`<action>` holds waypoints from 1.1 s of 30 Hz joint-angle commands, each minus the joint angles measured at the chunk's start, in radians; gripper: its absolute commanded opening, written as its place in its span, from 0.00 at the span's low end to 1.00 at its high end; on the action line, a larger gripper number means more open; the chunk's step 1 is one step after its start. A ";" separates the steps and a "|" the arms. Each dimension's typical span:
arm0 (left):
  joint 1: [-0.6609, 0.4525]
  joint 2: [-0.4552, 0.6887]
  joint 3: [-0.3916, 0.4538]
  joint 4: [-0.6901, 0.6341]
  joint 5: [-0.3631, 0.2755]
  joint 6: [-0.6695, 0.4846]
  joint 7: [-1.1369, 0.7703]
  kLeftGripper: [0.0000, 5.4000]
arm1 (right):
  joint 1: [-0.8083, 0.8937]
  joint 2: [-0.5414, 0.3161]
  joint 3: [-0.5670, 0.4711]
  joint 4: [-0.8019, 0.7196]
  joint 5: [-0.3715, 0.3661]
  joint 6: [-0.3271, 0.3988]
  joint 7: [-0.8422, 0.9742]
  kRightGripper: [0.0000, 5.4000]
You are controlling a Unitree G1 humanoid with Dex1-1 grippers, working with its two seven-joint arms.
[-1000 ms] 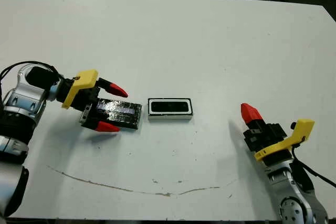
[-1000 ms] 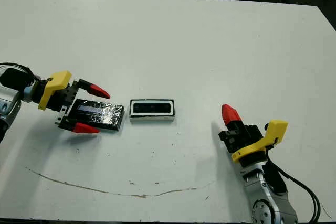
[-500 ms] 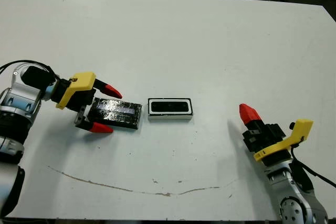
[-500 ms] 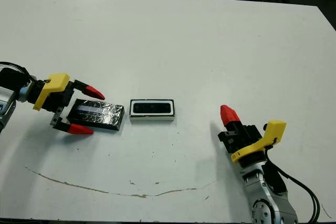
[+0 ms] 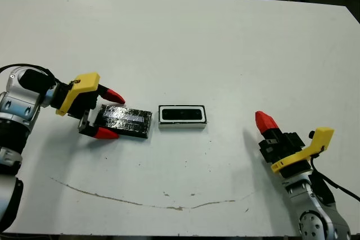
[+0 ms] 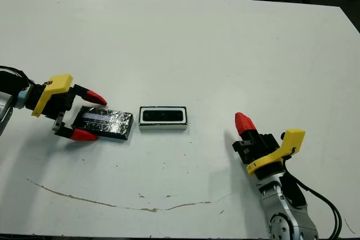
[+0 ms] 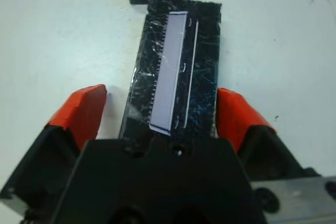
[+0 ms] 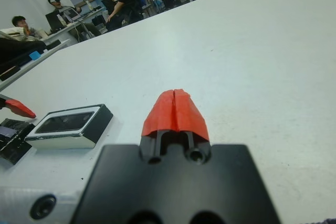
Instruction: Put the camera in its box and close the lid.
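Observation:
The white-walled box (image 5: 181,117) sits mid-table, and the dark glossy face inside it (image 8: 64,122) looks like the camera. Just left of the box, nearly touching it, the black speckled lid (image 5: 126,121) lies flat with its silvery-lilac strip up (image 7: 169,72). My left gripper (image 5: 111,115) is open, one red finger on each side of the lid's far-left end, not pressing it. My right gripper (image 5: 266,120) is shut on nothing, low at the right, well apart from the box.
A thin brown scuff line (image 5: 140,200) runs along the table near its front edge. People sit at desks (image 8: 63,9) beyond the table's far side.
My left gripper has drawn back to the left along the lid, still open, so its fingers now flank only the lid's end. Lid, box and right arm stay put.

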 commanded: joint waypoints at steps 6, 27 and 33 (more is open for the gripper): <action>0.004 -0.028 0.032 0.096 -0.080 0.019 -0.039 0.66 | 0.012 -0.017 0.003 0.005 -0.004 0.010 -0.005 0.00; 0.005 -0.031 0.109 0.135 -0.229 0.084 -0.016 0.59 | 0.011 -0.023 0.017 0.004 -0.014 0.010 -0.010 0.00; 0.101 -0.060 0.216 0.005 -0.301 0.217 0.088 0.59 | 0.011 -0.022 0.021 0.004 -0.023 0.007 -0.010 0.00</action>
